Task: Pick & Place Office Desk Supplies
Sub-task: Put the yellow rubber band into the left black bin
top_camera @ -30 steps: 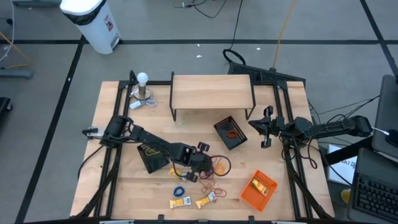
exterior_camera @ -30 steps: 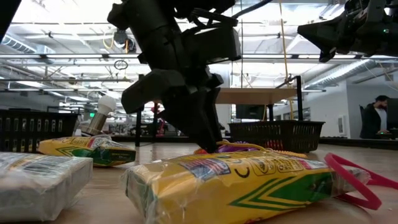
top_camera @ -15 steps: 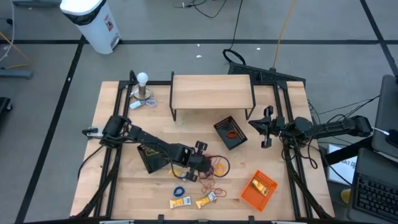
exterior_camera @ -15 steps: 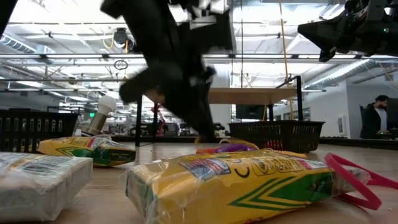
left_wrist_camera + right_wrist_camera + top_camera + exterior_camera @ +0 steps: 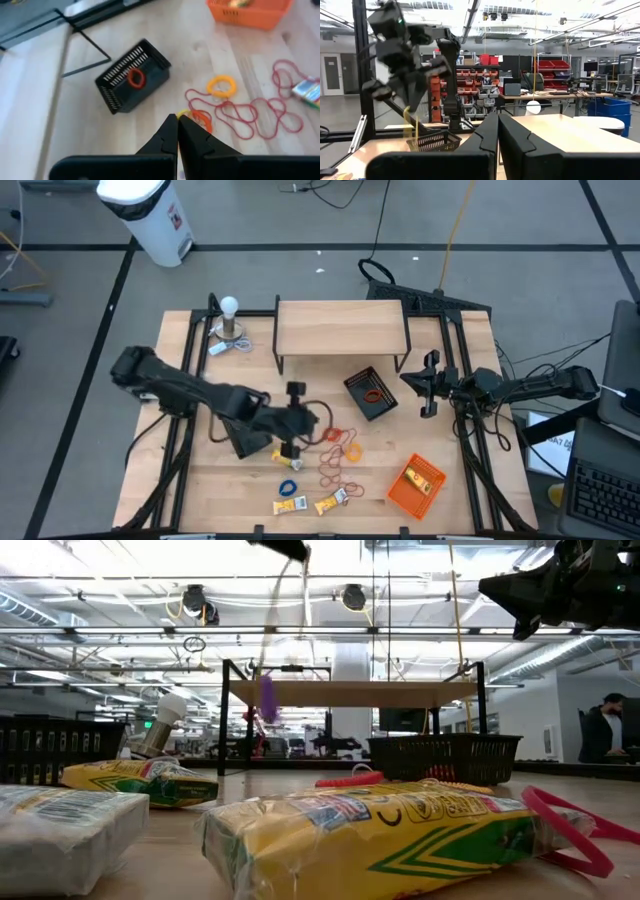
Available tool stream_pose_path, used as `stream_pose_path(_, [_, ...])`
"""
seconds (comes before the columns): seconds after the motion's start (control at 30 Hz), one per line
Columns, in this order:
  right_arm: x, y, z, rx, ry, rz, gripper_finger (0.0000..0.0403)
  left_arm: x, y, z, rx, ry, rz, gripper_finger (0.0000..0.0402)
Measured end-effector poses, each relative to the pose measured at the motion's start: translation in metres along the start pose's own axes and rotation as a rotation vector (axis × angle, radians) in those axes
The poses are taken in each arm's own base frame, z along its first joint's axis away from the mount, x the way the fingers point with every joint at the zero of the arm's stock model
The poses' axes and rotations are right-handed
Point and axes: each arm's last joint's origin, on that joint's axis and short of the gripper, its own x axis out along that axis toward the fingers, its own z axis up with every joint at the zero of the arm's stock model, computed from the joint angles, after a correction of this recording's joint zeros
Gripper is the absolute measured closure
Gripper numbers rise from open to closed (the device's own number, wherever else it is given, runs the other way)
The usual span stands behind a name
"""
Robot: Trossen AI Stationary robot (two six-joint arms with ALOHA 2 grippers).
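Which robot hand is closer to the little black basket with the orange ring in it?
The right. The right gripper waits just beside the black basket, on its right in the high view. The left gripper is farther off on the basket's other side, shut.

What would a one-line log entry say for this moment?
left gripper: shut on rubber band, raised above table | right gripper: shut, waiting at table's right
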Motion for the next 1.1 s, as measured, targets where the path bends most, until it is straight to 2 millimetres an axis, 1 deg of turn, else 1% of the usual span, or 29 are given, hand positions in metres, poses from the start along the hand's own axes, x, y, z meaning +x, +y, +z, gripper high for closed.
stream_pose_path(0.03, [0.000,0.000,0.000,0.000,0.000,0.000,0.0399,-0.005,0.002,0.001,-0.017,-0.010,0.002,0.0401])
stream_pose_path(0.1, [0.000,0.000,0.000,0.000,0.000,0.000,0.0399,-0.009,0.002,0.002,-0.039,-0.019,0.002,0.0401])
stream_pose_path(0.2, [0.000,0.000,0.000,0.000,0.000,0.000,0.0399,-0.005,-0.006,-0.001,-0.028,0.000,-0.039,0.0401])
stream_pose_path(0.3, [0.000,0.000,0.000,0.000,0.000,0.000,0.0399,0.001,-0.012,0.002,-0.023,-0.017,-0.096,0.0401])
stream_pose_path(0.37, [0.000,0.000,0.000,0.000,0.000,0.000,0.0399,0.002,-0.015,-0.003,0.000,0.024,-0.061,0.0401])
stream_pose_path(0.53, [0.000,0.000,0.000,-0.001,0.004,0.000,0.0399,-0.001,-0.012,-0.007,0.013,0.065,0.011,0.0401])
stream_pose_path(0.7, [0.000,0.000,-0.001,-0.002,0.008,0.000,0.0399,-0.021,-0.009,-0.016,-0.012,0.141,0.062,0.0401])
stream_pose_path(0.8, [0.000,0.000,-0.001,-0.003,0.008,0.000,0.0399,-0.038,-0.008,-0.023,-0.034,0.180,0.103,0.0401])
stream_pose_path(0.9, [0.000,0.000,-0.001,-0.003,0.008,0.000,0.0399,-0.060,-0.008,-0.030,-0.058,0.193,0.173,0.0401])
stream_pose_path(1.0, [0.000,0.000,-0.001,0.007,0.007,0.000,0.0399,-0.079,-0.008,-0.036,-0.115,0.200,0.156,0.0401])
stream_pose_path(1.1, [0.000,-0.001,0.000,0.042,-0.001,-0.019,0.0399,-0.092,-0.011,-0.043,-0.150,0.227,0.155,0.0401])
